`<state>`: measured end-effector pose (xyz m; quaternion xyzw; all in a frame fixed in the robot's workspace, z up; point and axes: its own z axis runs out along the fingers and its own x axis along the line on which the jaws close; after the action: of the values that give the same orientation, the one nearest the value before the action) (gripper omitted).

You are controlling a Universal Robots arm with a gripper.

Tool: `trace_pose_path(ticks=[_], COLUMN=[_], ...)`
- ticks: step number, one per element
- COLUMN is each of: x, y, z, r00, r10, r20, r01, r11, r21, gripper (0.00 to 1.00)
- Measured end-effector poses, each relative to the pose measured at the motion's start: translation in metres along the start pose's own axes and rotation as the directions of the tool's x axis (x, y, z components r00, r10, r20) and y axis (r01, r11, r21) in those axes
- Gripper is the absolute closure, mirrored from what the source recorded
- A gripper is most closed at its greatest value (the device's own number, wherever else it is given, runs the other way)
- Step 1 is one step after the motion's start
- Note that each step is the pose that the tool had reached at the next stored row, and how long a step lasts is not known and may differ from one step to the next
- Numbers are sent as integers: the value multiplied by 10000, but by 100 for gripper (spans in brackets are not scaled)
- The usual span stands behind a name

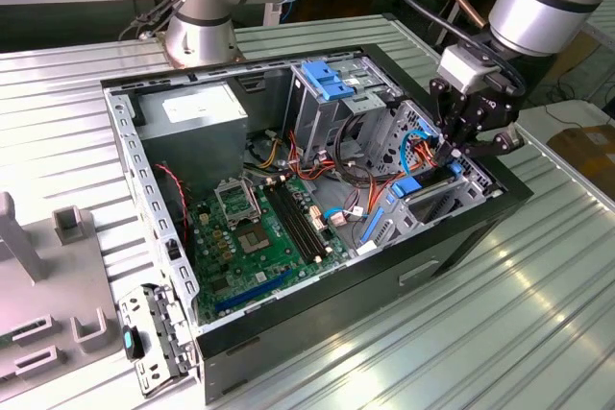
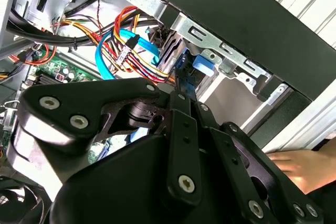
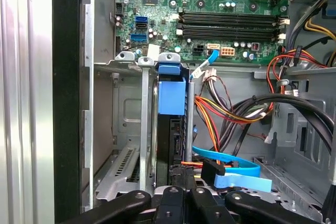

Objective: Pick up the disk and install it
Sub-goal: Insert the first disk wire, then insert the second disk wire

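Gripper (image 1: 459, 149) sat low over the case's (image 1: 452, 237) front corner, at the exterior view's right, fingers reaching down into the drive bay (image 1: 437, 194). In the first wrist view the gripper (image 3: 181, 195) stood narrow, its fingers pinched on the top edge of the disk (image 3: 172, 129), which stood on edge in the bay slot between the metal rails (image 3: 144, 129). The disk's blue carrier (image 3: 171, 95) showed at the far end of the slot, right by the bay's frame edge. The disk looked mostly down in the slot; couldn't tell if fully seated. Second wrist view showed the gripper body (image 2: 178, 145) with a blue tab (image 2: 203, 65) just past the fingers, against the bay frame (image 2: 220, 45). Blue SATA cable (image 3: 231, 174) and a red/yellow/orange wire bundle (image 3: 231, 111) lay just beside the slot. Motherboard (image 1: 269, 228) sat mid-case, PSU (image 1: 197, 117) at the rear corner. A person's hand (image 2: 302, 166) rested outside the case near its front wall.
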<state>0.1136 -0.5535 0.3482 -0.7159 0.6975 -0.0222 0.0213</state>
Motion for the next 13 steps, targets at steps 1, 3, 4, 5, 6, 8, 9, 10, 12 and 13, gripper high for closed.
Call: trace_pose_path(ticks=[1,3,4,5,6,8,9,10,12,13], x=[0,0,0,0,0,0,0,0,0,0], y=[0,0,0,0,0,0,0,0,0,0], z=[0,0,0,0,0,0,0,0,0,0], r00=[10000,10000,10000,10000,10000,10000,10000,10000,10000,10000], r10=[0,0,0,0,0,0,0,0,0,0], r20=[1,1,1,2,2,4,4,5,6,7], r01=[0,0,0,0,0,0,0,0,0,0], r11=[10000,10000,10000,10000,10000,10000,10000,10000,10000,10000], r21=[0,0,0,0,0,0,0,0,0,0], gripper=[89,89,89,89,89,89,89,89,89,89])
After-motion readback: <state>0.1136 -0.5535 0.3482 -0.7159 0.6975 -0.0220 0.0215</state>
